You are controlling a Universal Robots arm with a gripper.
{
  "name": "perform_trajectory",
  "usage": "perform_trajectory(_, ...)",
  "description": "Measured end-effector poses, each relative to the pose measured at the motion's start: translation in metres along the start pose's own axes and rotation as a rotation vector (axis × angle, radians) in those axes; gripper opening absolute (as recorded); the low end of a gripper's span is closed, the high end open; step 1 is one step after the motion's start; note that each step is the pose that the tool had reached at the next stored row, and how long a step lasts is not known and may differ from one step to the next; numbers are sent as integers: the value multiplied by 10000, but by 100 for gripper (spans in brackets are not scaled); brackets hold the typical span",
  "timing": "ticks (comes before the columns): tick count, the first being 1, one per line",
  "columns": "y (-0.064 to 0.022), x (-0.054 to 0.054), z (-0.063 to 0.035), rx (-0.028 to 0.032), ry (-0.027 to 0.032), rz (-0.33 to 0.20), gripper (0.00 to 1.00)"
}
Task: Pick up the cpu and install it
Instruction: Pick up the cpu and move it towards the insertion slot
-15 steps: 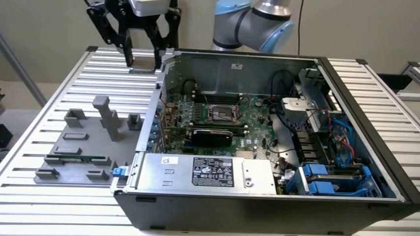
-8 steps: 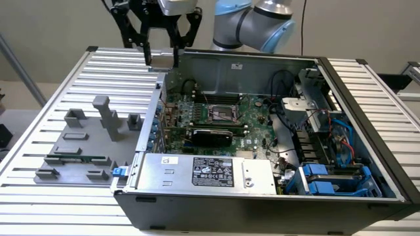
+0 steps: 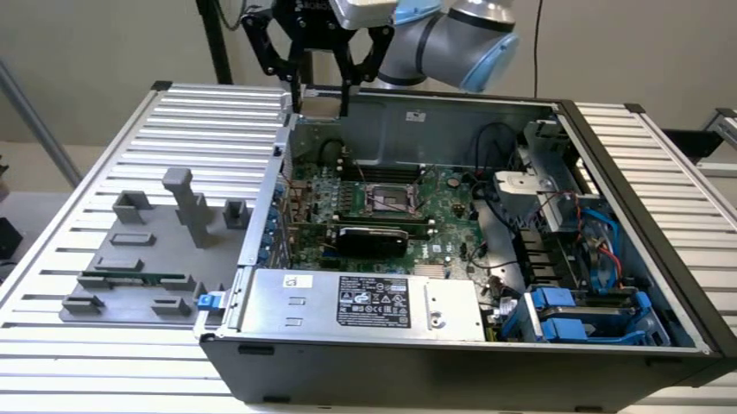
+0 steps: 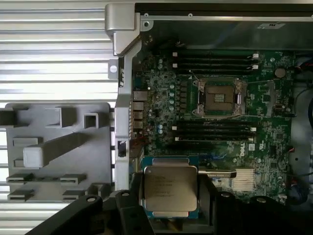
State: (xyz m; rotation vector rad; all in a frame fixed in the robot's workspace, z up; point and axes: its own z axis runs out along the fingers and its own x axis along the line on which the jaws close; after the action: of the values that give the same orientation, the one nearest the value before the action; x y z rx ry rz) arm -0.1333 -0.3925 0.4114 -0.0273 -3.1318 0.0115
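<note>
The small, flat, square cpu point(image 4: 169, 190) with its silver metal top is gripped by two opposite edges between the black jaws, which are set only as wide as the chip. It is held level above one corner of the open grey metal computer case point(image 3: 461, 373). The pick-up is judged done, and the transfer to the board is the step in hand. The empty, metal-framed square socket point(image 4: 219, 96) on the green motherboard point(image 4: 266, 147) lies below the jaws and well ahead of them, untouched. Seating is judged to call for the chip being brought squarely over that socket, matched to its frame and lowered flat, since a tilt could harm the contacts.
</note>
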Motion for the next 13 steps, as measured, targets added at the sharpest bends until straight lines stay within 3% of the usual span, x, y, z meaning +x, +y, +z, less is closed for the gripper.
perform_trajectory(13, 324, -588, 217, 32, 0, 1, 55)
